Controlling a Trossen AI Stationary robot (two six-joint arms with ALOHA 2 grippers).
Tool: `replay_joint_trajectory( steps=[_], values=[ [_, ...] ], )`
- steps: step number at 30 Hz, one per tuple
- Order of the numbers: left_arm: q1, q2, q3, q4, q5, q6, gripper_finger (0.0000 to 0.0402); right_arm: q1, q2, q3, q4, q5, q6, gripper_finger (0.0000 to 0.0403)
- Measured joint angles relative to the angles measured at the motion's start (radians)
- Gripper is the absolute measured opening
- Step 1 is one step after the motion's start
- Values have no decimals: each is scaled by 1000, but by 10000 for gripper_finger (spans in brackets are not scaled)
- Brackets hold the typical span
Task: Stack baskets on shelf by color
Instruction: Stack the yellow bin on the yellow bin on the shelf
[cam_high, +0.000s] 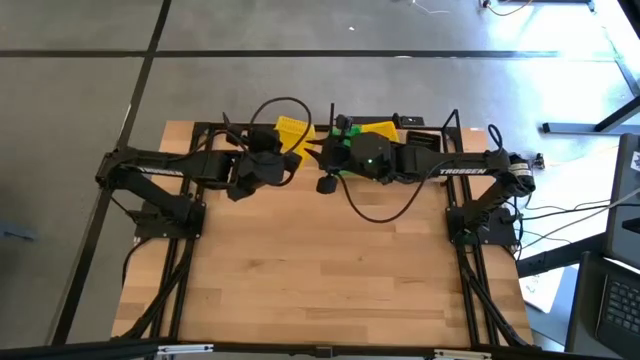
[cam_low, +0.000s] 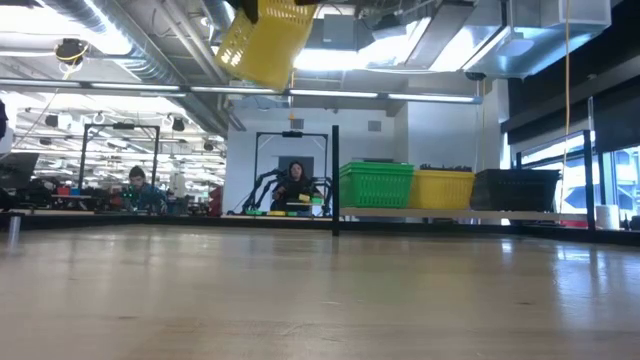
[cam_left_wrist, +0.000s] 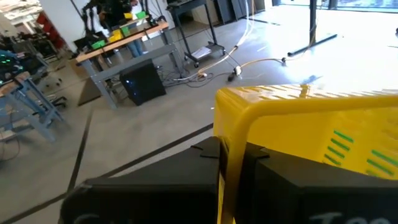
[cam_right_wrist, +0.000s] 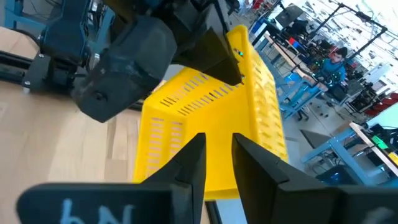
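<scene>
A: Holding a yellow basket in the air over the desk's far edge. My left gripper is clamped shut on its rim, wall pinched between the two fingers.

B: Where's the right one?

A: Right gripper sits just beside that basket, jaws parted with only a narrow gap between the tips, pointed at its wall. I can't tell if it touches; no grip that I can see.

B: Shelf state?

A: Shelf runs along the far edge, toward the right corner. The low view shows a green stack, a yellow stack and a black stack side by side on the board. How many are in each I can't tell.

B: Handling notes?

A: I judge the basket light, thin plastic mesh, a bit flexible. In the low view it hangs tilted from the one pinch point, so it can swing. The rim looks the stiffest place to take hold; the slotted walls would likely flex or slip. It needs levelling before it nests onto the yellow stack, else a corner could catch.
</scene>
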Motion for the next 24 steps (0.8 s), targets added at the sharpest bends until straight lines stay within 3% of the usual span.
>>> replay_joint_trajectory(
  steps=[12, 18, 24],
  values=[
    [18, 9, 0, 3, 28, 24, 0, 23, 8, 0, 75, 11, -78, 81],
    [21, 11, 0, -1, 28, 26, 0, 31, 8, 0, 75, 142, -122, 81],
    [21, 11, 0, 0, 27, 26, 0, 24, 8, 0, 56, 151, -126, 81]
  ],
)
